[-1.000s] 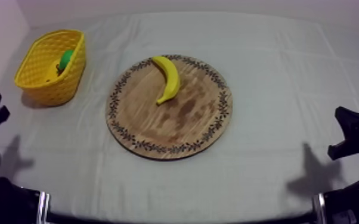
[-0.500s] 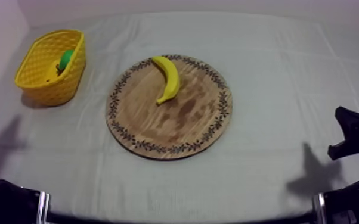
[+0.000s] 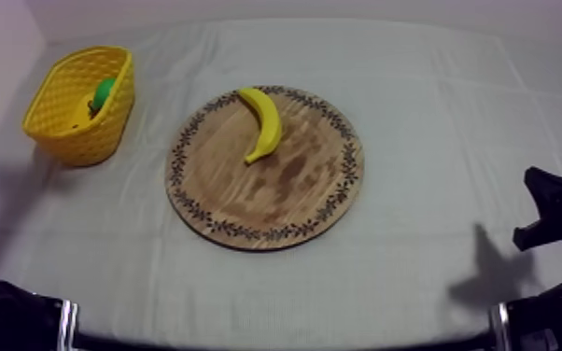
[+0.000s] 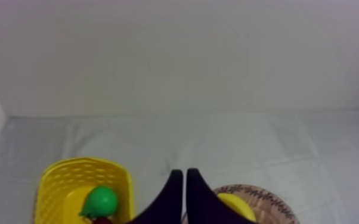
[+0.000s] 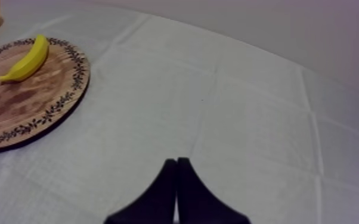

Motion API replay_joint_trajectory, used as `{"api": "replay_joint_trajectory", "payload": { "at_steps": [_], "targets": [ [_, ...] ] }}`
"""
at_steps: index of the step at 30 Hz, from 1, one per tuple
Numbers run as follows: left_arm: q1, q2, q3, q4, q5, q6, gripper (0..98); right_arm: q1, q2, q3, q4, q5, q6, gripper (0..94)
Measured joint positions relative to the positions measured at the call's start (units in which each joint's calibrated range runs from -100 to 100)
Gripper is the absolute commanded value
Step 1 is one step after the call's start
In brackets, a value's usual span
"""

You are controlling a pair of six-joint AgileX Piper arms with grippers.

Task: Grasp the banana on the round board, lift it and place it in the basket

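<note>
banana point(image 3: 262, 124): I see it lying on its side on the wooden board point(image 3: 264, 168), up by the far rim, its curve bowed toward my right. Nothing touches it.
wooden board: round, with a patterned rim, flat on the surface point(image 3: 434, 112) near the middle. Apart from the banana its face is bare.
yellow basket point(image 3: 79, 105): it stands at my left of the surface, near the board but apart from it. A green pear point(image 3: 105, 93) sits inside, against the wall that faces the board.
left tool point(image 4: 184, 179): the two black fingers lie together in a narrow wedge, gripping nothing. My left wrist camera has the tip raised over the gap between basket and board — the pear to one side, the banana to the other.
right tool point(image 5: 176, 167): the fingers are together as well, with nothing between them. It sits over bare cloth at my right of the board, well apart from the banana.
right arm point(image 3: 555, 219): a black shape low at my right edge of the surface.
surface: grey-white cloth with creases.
</note>
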Motion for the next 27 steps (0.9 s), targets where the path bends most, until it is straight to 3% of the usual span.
{"api": "replay_joint_trajectory", "payload": {
  "at_steps": [9,17,27],
  "targets": [
    [6.12,10.49,-9.04,-0.22,6.73,3.22,0.0,0.0,0.0,0.0,0.0,0.0,0.0,0.3],
    [9.15,18.92,-13.96,-0.8,8.3,5.14,0.0,0.0,0.0,0.0,0.0,0.0,0.0,0.3],
    [12.91,31.72,-25.47,-2.0,17.08,8.43,0.0,0.0,0.0,0.0,0.0,0.09,0.0,0.3]
  ]
}}
